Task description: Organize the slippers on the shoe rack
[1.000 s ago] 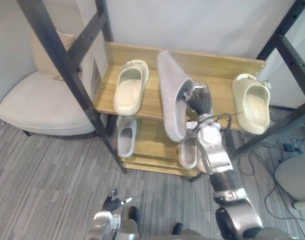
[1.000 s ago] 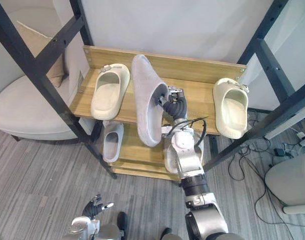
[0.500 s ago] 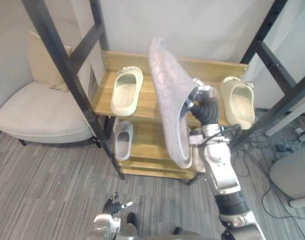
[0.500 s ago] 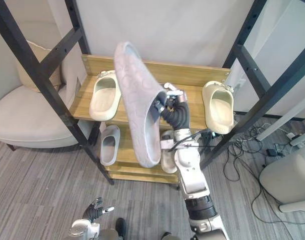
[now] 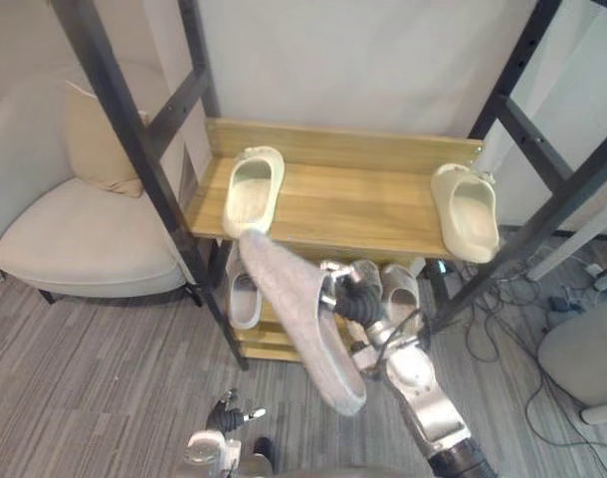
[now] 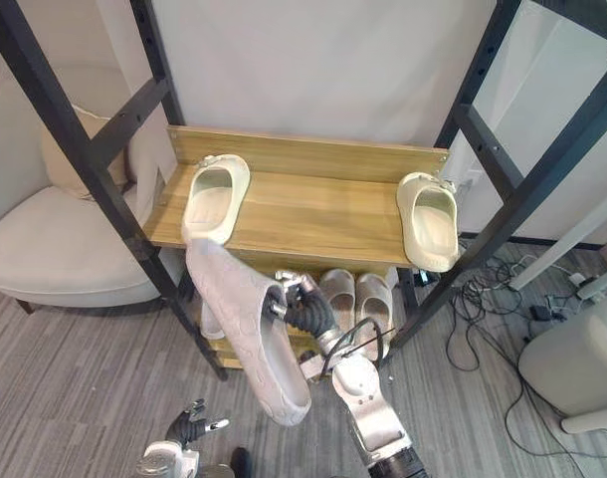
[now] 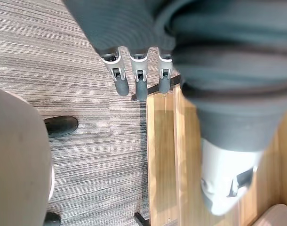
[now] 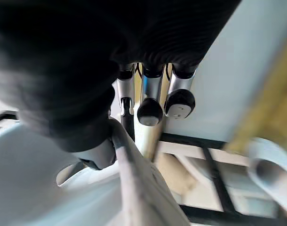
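Observation:
A long grey fabric slipper (image 5: pixel 300 322) hangs tilted in front of the rack's lower shelf, heel toward me. My right hand (image 5: pixel 349 297) is shut on its rim; the right wrist view shows the thumb pinching that rim (image 8: pixel 134 181) under the fingers (image 8: pixel 150 101). Two cream slippers lie on the wooden top shelf (image 5: pixel 353 199), one at the left (image 5: pixel 252 189) and one at the right end (image 5: pixel 468 209). On the lower shelf are a pale slipper (image 5: pixel 243 300) at the left and a pale pair (image 6: pixel 355 297) on the right. My left hand (image 5: pixel 230 414) hangs low over the floor, fingers (image 7: pixel 138 83) straight.
Black metal frame posts (image 5: pixel 134 149) cross in front of the rack on both sides. A beige armchair (image 5: pixel 75 234) stands to the left. Cables (image 5: pixel 582 284) and a white rounded object (image 5: pixel 587 354) lie on the grey floor to the right.
My right hand has brought the grey slipper down from above the top shelf to in front of the lower shelf, leaving the top shelf's middle bare. The camera also shifted.

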Controlling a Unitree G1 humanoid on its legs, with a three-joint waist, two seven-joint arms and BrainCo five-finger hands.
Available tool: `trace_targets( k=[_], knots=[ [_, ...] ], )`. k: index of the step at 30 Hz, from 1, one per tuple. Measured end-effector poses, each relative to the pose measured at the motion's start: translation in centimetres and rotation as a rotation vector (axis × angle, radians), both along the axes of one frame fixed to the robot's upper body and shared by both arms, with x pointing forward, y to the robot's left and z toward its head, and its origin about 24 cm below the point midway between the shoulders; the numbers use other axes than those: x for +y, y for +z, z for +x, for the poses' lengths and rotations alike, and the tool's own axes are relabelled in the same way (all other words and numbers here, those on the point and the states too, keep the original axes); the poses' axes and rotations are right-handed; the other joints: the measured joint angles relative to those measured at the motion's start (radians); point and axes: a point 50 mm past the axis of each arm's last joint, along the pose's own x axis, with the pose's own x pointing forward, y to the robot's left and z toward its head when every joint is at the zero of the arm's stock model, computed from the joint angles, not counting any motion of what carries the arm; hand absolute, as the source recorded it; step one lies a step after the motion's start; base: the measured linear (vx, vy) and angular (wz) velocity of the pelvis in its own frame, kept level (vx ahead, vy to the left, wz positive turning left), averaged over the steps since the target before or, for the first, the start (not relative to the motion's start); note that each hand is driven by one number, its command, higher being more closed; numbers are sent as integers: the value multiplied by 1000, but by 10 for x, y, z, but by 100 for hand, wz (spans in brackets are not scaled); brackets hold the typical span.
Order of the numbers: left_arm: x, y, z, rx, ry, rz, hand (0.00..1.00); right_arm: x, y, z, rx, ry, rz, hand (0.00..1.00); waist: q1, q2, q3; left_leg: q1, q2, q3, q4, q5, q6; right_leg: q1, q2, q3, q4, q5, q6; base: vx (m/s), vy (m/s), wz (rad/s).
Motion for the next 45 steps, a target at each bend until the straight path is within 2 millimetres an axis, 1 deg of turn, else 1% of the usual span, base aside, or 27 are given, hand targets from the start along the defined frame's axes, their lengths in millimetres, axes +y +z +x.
trace_targets(
  k=[3,4,5,6,7,8,9,10,11,13,15,16,18,19,21,24,26,27,28,30,31,32,36,38,41,42,45],
  knots=[
    [-1,0,0,3,0,-3,0,-1,-16,-1,68,-3,-25,100,0,9,-2,-2,0,-9,0,-2,-1,0,-1,-8,7,-7,1,-5,-21,9],
    [-1,0,0,3,0,-2,0,-3,-23,-1,100,-8,-37,100,2,11,-1,-7,1,-13,6,-13,-7,-11,-5,-12,34,-28,1,-34,-18,16],
    [-1,0,-1,2,-5,-2,0,-4,-29,-2,126,-14,-49,100,5,12,-5,-46,1,-16,30,-26,-2,-56,-19,-22,84,-60,-3,-40,-21,20],
    [-1,0,1,-2,-7,-1,0,-4,-29,-2,130,-19,-51,100,6,8,-5,-76,2,-20,63,-39,-2,-80,-26,-23,112,-71,-3,-33,-33,28],
    [0,3,7,-22,-6,0,0,-6,-29,1,126,-31,-58,100,8,6,3,-170,9,-31,201,-81,5,-129,-41,-30,185,-88,-5,-5,-43,30],
    [-1,4,11,-34,-5,-4,0,-7,-29,5,122,-39,-73,100,8,23,18,-236,24,-40,317,-127,4,-153,-40,-37,223,-94,-12,-27,-19,31],
    [-7,7,20,-62,-2,-25,0,-11,-27,12,107,-46,-119,100,10,54,52,-307,54,-41,463,-184,8,-181,-32,-42,290,-115,-18,-48,11,16],
    [-9,9,24,-76,2,-31,0,-12,-26,17,95,-48,-143,100,14,65,67,-329,64,-41,512,-203,10,-194,-33,-43,324,-129,-18,-90,46,8],
    [-10,13,31,-111,8,-42,0,-12,-20,27,66,-59,-171,100,16,78,98,-379,77,-43,600,-246,10,-236,-46,-43,410,-179,-19,-125,22,2],
    [-10,19,43,-155,18,-51,0,-15,-8,41,9,-95,-201,100,18,82,131,-465,86,-49,696,-288,13,-325,-71,-39,534,-240,-24,-153,-11,9],
    [-8,29,60,-223,40,-67,0,-25,11,57,-61,-162,-218,100,25,84,180,-567,89,-64,818,-333,15,-426,-108,-38,687,-307,-34,-174,-25,15],
    [-8,31,63,-238,45,-70,0,-28,15,60,-75,-177,-222,100,27,84,187,-587,90,-64,840,-344,22,-446,-116,-34,718,-320,-35,-174,-26,7],
    [-7,40,73,-297,68,-84,0,-39,33,77,-144,-259,-249,100,29,90,206,-687,90,-63,935,-367,28,-553,-151,-17,837,-360,-41,-157,-27,1],
    [-8,42,75,-311,72,-89,0,-42,37,80,-154,-276,-252,100,29,90,212,-704,90,-61,950,-368,29,-573,-158,-11,859,-366,-43,-151,-19,-4],
    [-6,49,82,-365,112,-102,0,-52,56,95,-224,-350,-297,100,31,100,231,-779,95,-61,1015,-379,30,-657,-176,8,935,-386,-46,-116,-1,-7],
    [-1,55,88,-401,143,-103,0,-60,74,108,-274,-414,-313,100,35,106,238,-847,106,-58,1077,-393,34,-728,-190,15,1001,-401,-52,-77,26,-8],
    [8,61,95,-427,177,-78,0,-65,98,119,-353,-478,-336,100,39,106,251,-918,108,-65,1151,-408,44,-796,-208,21,1082,-428,-55,-71,31,1],
    [10,61,96,-430,180,-68,0,-66,104,121,-371,-493,-333,100,42,105,256,-934,108,-64,1165,-410,46,-811,-213,23,1099,-433,-57,-77,28,8],
    [16,59,93,-412,204,-44,0,-69,123,125,-435,-536,-335,100,49,105,270,-980,107,-67,1200,-417,48,-858,-226,30,1142,-445,-59,-67,28,5],
    [20,51,85,-362,239,-27,0,-71,142,129,-490,-583,-305,100,56,104,283,-1037,107,-69,1235,-429,53,-913,-238,34,1184,-457,-60,-72,44,7],
    [20,50,84,-354,241,-24,0,-72,146,129,-499,-597,-297,100,59,103,286,-1050,107,-69,1242,-431,49,-925,-243,34,1193,-460,-60,-70,68,13],
    [20,47,81,-330,246,-21,0,-73,156,131,-520,-627,-282,100,68,101,299,-1077,107,-68,1259,-432,50,-948,-254,34,1216,-467,-58,-47,57,14],
    [14,46,80,-331,250,-38,0,-76,179,134,-564,-727,-211,100,106,100,300,-1147,103,-65,1290,-426,53,-1010,-279,32,1259,-474,-61,-8,55,15],
    [13,48,81,-341,256,-46,0,-75,189,134,-579,-763,-176,100,112,101,301,-1163,98,-64,1290,-419,55,-1022,-287,29,1261,-474,-61,17,52,13],
    [11,49,81,-355,285,-53,0,-82,201,137,-581,-833,-130,100,122,101,301,-1177,84,-64,1289,-413,64,-1032,-302,26,1265,-477,-56,26,48,11],
    [10,49,81,-355,288,-54,0,-83,202,137,-580,-840,-126,100,122,101,301,-1179,83,-64,1289,-413,64,-1033,-303,26,1266,-477,-56,30,50,12],
    [8,48,80,-354,310,-70,0,-96,205,145,-526,-922,-96,100,128,101,301,-1190,69,-68,1289,-412,66,-1035,-318,21,1269,-481,-48,35,50,14]
  ],
)
